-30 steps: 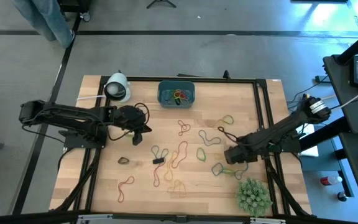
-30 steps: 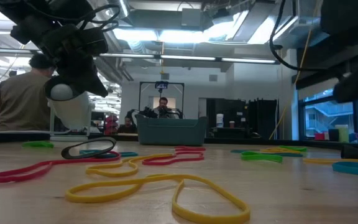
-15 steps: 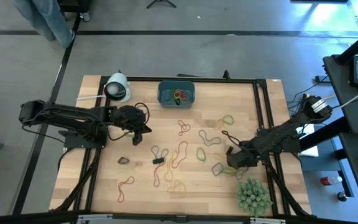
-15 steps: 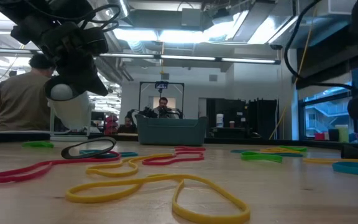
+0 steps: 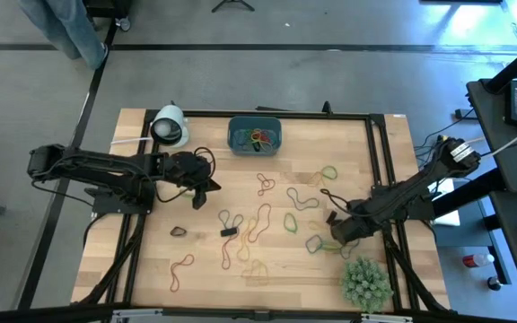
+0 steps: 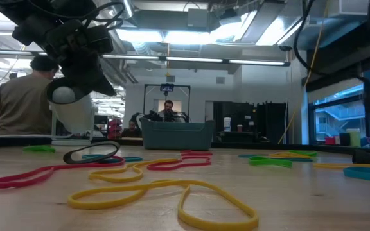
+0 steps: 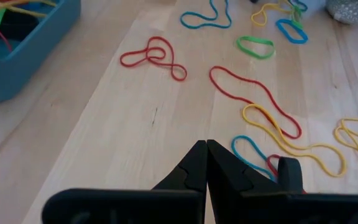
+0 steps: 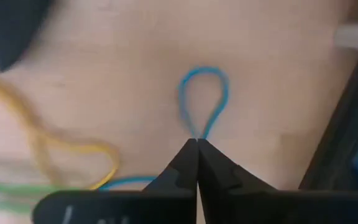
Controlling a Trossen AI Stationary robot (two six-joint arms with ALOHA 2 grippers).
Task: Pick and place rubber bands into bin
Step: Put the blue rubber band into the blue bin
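Note:
Rubber bands [image 5: 263, 220] in red, yellow, green and blue lie scattered flat on the wooden table. The teal bin [image 5: 255, 136] stands at the far middle with several bands inside. My right gripper [image 5: 337, 235] is down at the table's right side, shut on a blue rubber band [image 8: 204, 96]. My left gripper [image 5: 201, 194] hangs shut and empty above bare wood left of the bands, and its shut fingertips [image 7: 205, 148] show in the left wrist view. My right gripper pinches the blue rubber band between its two fingertips, where the two strands come together [image 8: 197, 133]. The fingers slant down onto it from above. A small loop [image 8: 219, 84] lies beyond the tips on the wood, and another stretch [image 8: 126, 182] runs back beside the fingers.
A white roll [image 5: 169, 126] lies at the far left corner. A green spiky plant [image 5: 364, 283] stands close by my right gripper, on its near side. A yellow band [image 8: 48, 146] lies next to the blue one. People show in the room beyond the table.
My right gripper has gone down to the table and a little toward the near edge, ending at the blue band. My left arm has kept still.

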